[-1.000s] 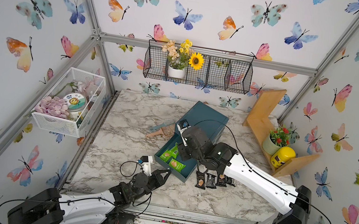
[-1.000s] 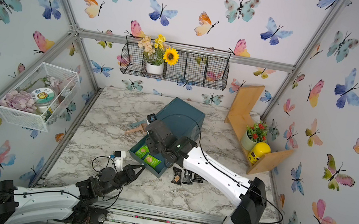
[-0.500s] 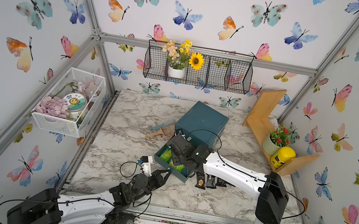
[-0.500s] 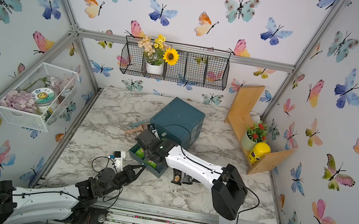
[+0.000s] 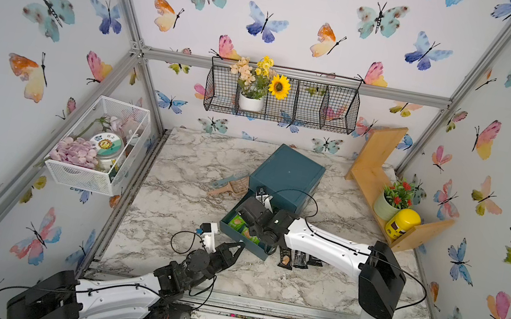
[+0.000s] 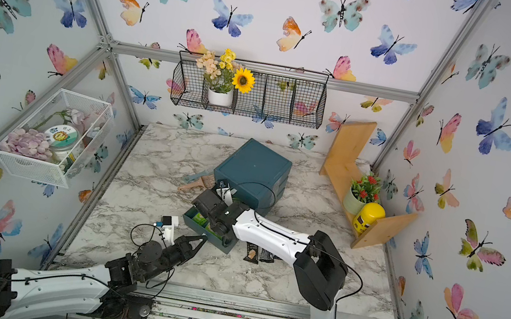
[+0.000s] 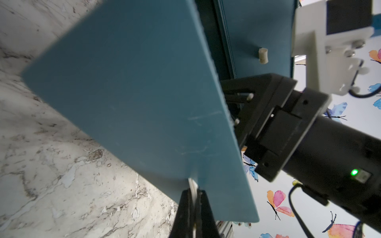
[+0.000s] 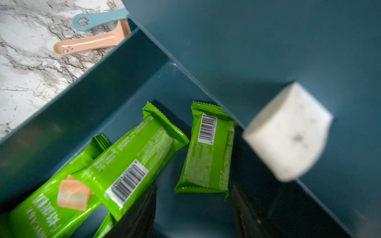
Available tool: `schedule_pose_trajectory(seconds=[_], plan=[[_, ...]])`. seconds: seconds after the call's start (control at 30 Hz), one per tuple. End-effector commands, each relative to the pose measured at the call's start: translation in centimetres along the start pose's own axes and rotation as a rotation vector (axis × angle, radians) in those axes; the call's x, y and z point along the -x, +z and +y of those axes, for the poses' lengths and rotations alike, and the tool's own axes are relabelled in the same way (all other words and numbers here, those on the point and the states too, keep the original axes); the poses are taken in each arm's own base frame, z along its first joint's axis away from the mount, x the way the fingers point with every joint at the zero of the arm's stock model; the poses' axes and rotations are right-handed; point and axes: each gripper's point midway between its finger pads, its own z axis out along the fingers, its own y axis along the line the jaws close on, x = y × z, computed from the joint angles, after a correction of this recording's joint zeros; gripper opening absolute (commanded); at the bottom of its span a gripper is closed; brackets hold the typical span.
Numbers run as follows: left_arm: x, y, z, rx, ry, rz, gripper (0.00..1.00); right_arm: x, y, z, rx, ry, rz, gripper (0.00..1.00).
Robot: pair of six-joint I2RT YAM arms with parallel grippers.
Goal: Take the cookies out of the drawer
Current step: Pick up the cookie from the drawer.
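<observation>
So the teal cabinet (image 5: pixel 287 173) sat roughly mid-table on the marble table (image 5: pixel 176 196), with its bottom drawer (image 5: pixel 235 236) pulled out toward the near left. The left gripper (image 5: pixel 239 245) was stretched out low from the near edge and pinched together on a little white knob (image 7: pixel 192 186) on the drawer front. The left wrist view showed it best: both dark fingers (image 7: pixel 185 210) tight on that sliver of white, no gap at all. The right gripper (image 8: pixel 193 197) was down inside the drawer. In both top views the wrist pretty much hid it, but the right wrist view showed its two fingers (image 8: pixel 142 212) standing well apart with a green packet showing between them, so it wasn't holding anything. Couldn't tell whether one finger was brushing a packet or just sitting next to it. As for the cookies, at least three green packets (image 8: pixel 206 152) lay in the drawer. Two overlapped along its left wall, and one sat on its own, barcode up, close to the cabinet end. Three black packets (image 5: pixel 300 260) were out on the table side by side, just right of the drawer's near corner. A blue utensil (image 5: pixel 228 178) and a pink utensil (image 5: pixel 231 189) lay together on the marble just left of the cabinet. A second knob (image 7: pixel 263 55) showed on the closed drawer front above.
</observation>
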Motion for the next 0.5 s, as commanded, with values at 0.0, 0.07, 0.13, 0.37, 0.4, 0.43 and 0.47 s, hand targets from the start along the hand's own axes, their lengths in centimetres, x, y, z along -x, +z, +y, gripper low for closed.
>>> schedule_pose_trajectory(seconds=[0.0,0.07,0.13,0.37,0.4,0.43,0.47], plan=[[0.4,-0.2,0.2,0.008,0.008,-0.031,0.0,0.2,0.9,-0.5,-0.072,0.01,-0.033,0.63],[0.4,-0.2,0.3,0.011,0.007,-0.03,0.0,0.2,1.2,-0.7,-0.087,0.014,-0.04,0.63],[0.3,-0.1,0.4,0.014,0.007,-0.029,0.0,0.2,1.4,-0.8,-0.101,0.016,-0.047,0.63],[0.2,-0.1,0.5,0.016,0.007,-0.026,0.0,0.1,2.0,-1.1,-0.126,0.027,-0.053,0.64],[0.2,-0.1,0.5,0.015,0.007,-0.027,0.0,0.2,2.1,-1.0,-0.12,0.032,-0.053,0.64],[0.2,-0.2,0.4,0.014,0.006,-0.025,0.0,0.3,2.1,-1.0,-0.114,0.036,-0.054,0.64],[0.2,-0.2,0.5,0.016,0.005,-0.025,0.0,0.3,2.1,-0.9,-0.108,0.045,-0.054,0.65]])
